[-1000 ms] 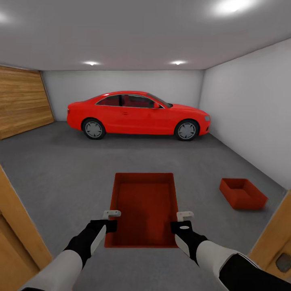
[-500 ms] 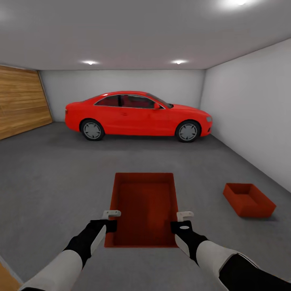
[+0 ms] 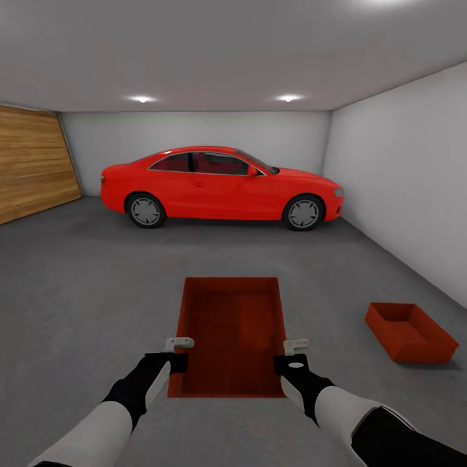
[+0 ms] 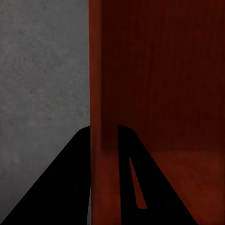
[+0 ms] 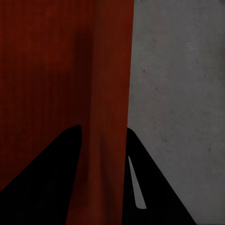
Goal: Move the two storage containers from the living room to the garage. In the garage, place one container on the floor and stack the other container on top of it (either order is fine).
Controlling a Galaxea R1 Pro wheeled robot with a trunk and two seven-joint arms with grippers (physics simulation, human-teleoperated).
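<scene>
Both grippers, left gripper and right gripper, are clamping opposite walls of the carried container, keeping it level above the garage floor; the second container is sitting ahead-right, awaiting stacking
</scene>
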